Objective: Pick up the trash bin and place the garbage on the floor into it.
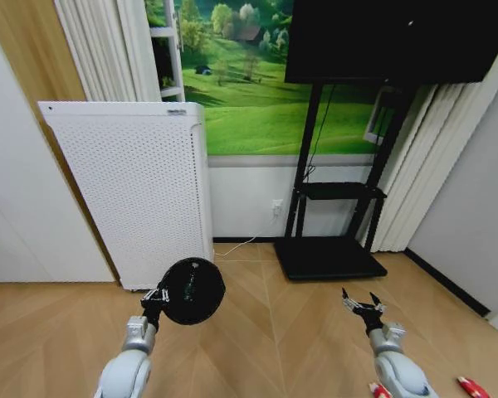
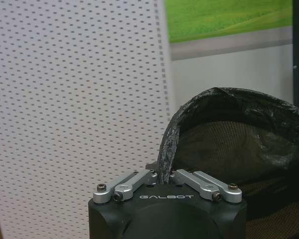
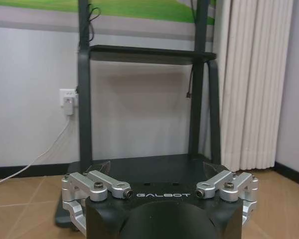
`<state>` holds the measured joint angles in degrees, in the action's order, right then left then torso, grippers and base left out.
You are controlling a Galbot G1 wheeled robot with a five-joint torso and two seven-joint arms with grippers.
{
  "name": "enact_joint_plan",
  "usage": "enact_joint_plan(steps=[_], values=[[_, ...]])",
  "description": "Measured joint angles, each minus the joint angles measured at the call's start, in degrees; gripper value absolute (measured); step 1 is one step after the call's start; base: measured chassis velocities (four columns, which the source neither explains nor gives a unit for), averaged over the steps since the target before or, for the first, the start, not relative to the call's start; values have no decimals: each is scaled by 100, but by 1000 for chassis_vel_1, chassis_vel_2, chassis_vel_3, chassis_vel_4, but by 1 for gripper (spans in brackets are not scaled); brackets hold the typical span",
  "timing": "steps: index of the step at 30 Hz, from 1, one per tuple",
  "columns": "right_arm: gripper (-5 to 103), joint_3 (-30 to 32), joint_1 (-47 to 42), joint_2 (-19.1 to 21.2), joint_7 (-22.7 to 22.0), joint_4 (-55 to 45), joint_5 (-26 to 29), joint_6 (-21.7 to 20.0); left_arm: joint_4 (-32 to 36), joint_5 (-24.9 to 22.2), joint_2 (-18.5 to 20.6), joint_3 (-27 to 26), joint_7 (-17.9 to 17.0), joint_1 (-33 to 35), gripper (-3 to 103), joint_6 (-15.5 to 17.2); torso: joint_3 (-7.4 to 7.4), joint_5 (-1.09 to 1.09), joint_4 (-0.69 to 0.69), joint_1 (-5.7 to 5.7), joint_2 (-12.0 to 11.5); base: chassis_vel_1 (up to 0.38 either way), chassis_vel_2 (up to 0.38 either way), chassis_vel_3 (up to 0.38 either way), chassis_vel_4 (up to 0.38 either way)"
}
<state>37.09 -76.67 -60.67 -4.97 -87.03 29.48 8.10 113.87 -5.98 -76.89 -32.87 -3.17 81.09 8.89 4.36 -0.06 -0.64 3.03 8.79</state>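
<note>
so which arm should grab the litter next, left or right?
Right, probably. The right gripper is open and empty, and red-and-white garbage lies on the floor on its side. The left gripper is shut on the trash bin rim, so it's occupied.

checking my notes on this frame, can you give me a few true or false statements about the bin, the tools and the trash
1. The left tool is shut on the rim of the bin. True.
2. The bin stands on the floor. False: it is held up in front of the white appliance.
3. The right tool is open and holds nothing. True.
4. The bin has a black bag in it. True: the bag wraps over the rim.
5. A red wrapper is inside the bin. False: it lies on the floor near the right arm.
</note>
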Motion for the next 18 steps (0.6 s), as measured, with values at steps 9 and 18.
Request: enact_joint_plan(steps=[9, 18], values=[[100, -85, -2, -5, 115, 90, 3, 253, -13, 39, -27, 42, 11, 16, 3, -17, 0, 5, -2, 0, 0, -351, -387, 325, 366], [100, -210, -118, 57, 167, -19, -65, 238, -27, 39, -5, 31, 7, 29, 3, -26, -1, 9, 5, -1, 0, -108, -132, 137, 110]])
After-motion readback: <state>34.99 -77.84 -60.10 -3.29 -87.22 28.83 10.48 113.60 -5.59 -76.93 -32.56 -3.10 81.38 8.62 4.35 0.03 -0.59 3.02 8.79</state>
